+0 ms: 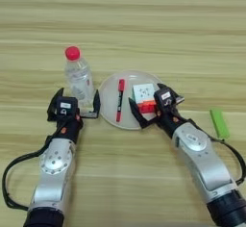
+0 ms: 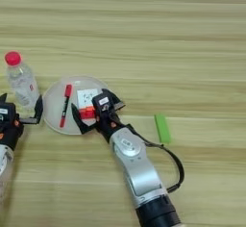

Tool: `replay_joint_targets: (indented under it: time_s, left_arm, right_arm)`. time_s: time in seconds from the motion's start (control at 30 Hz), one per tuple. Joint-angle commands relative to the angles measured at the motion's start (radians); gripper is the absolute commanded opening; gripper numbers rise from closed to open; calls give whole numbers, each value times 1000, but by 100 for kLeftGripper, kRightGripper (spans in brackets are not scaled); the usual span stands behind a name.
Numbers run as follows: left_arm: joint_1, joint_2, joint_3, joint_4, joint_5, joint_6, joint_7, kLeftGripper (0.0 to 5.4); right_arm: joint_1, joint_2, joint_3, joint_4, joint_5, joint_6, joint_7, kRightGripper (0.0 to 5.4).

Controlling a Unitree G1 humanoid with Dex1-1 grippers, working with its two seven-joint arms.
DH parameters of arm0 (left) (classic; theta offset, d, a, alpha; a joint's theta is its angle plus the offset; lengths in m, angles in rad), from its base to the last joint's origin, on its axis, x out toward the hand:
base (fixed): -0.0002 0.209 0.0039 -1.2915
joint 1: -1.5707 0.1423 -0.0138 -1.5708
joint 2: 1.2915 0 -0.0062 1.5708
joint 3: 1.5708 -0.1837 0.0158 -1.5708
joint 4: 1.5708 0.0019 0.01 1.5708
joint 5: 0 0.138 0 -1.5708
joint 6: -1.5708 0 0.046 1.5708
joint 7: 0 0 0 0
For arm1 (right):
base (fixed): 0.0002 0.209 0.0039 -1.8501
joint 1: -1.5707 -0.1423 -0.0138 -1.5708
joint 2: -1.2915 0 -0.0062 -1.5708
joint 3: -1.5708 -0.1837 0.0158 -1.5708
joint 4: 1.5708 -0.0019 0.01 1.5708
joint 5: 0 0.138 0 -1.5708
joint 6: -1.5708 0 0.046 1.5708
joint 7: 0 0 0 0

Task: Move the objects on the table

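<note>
I see right gripper (image 1: 153, 107) spread around cube (image 1: 144, 96) on plate (image 1: 109, 89) | left gripper (image 1: 74, 105) spread beside bottle (image 1: 79, 77)

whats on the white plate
On the plate lie a red marker pen and a puzzle cube. The right gripper covers the cube's right edge.

puzzle cube (image 1: 144, 97): lower right part hidden behind right gripper (image 1: 153, 107) | left gripper (image 2: 19, 113): cut off at right eye view's left edge
</note>
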State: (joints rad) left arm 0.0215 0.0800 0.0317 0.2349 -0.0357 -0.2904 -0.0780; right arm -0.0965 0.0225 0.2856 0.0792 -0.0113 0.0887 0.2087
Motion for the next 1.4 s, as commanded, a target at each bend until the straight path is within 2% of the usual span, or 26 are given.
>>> replay_joint_targets:
  time_s: [0.03, 0.53, 0.9, 1.4]
  left_arm:
    - [5, -2, 0, -3, 9, 5, 4, 540]
    - [8, -3, -2, -4, 12, 4, 5, 540]
    - [12, -4, -3, -12, 12, 6, 6, 540]
    - [12, -6, -5, -12, 14, 5, 9, 540]
  right_arm:
    - [-16, 14, 7, 24, -2, -2, 8, 537]
    - [-67, 26, -28, 102, -2, -20, -7, 537]
    - [-79, 32, -33, 128, -6, -22, -8, 537]
    - [-61, 30, -28, 99, -3, -5, -1, 372]
